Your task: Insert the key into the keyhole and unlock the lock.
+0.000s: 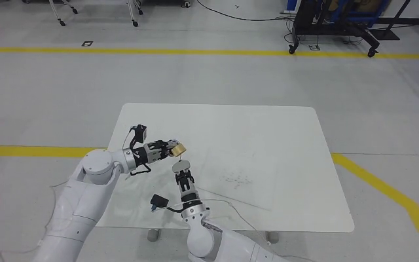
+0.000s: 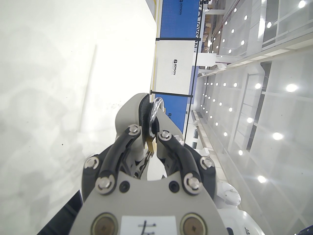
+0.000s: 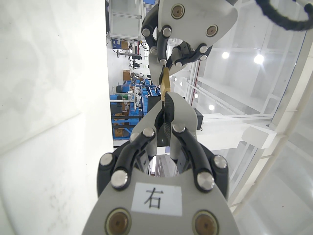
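Brass lock (image 1: pixel 177 150) sits squeezed in the left gripper (image 1: pixel 171 148) near the desk's (image 1: pixel 275 144) left edge. The right gripper (image 1: pixel 182 171) pinches the key (image 3: pixel 163 135) right at it; wide desk spreads rightward.

The lock (image 1: pixel 177 150) is a small brass padlock with a silver shackle (image 2: pixel 157 107). It is held above the bench (image 1: pixel 275 137), pinched edge-on in the left claw (image 2: pixel 151 113). The dark-headed key (image 3: pixel 165 123) is clamped in the right claw (image 3: pixel 166 103), its front end meeting the lock's body. Whether it sits in the keyhole cannot be told.
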`<state>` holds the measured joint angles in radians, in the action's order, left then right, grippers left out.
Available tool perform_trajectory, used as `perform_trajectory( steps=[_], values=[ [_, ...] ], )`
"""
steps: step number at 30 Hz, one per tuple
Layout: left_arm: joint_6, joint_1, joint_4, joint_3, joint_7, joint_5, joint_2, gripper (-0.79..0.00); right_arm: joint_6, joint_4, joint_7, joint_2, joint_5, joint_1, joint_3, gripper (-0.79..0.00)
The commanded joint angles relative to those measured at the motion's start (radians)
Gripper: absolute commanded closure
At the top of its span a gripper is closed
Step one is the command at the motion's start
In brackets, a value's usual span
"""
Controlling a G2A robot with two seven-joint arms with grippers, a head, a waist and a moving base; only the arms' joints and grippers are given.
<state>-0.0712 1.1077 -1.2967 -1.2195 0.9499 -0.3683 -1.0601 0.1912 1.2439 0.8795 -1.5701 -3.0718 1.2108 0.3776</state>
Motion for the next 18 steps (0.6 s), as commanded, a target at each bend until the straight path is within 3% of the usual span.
perform_trajectory(
  steps=[1, 18],
  values=[
    [0.000, 0.000, 0.000, 0.000, -0.002, 0.001, 0.000, 0.000, -0.004, 0.004, -0.007, 0.001, 0.000, 0.003, -0.003, 0.000],
    [0.044, 0.007, -0.020, -0.005, 0.039, 0.068, 0.011, 0.000, -0.045, 0.090, -0.058, 0.046, 0.000, 0.029, -0.019, 0.000]
  ],
)
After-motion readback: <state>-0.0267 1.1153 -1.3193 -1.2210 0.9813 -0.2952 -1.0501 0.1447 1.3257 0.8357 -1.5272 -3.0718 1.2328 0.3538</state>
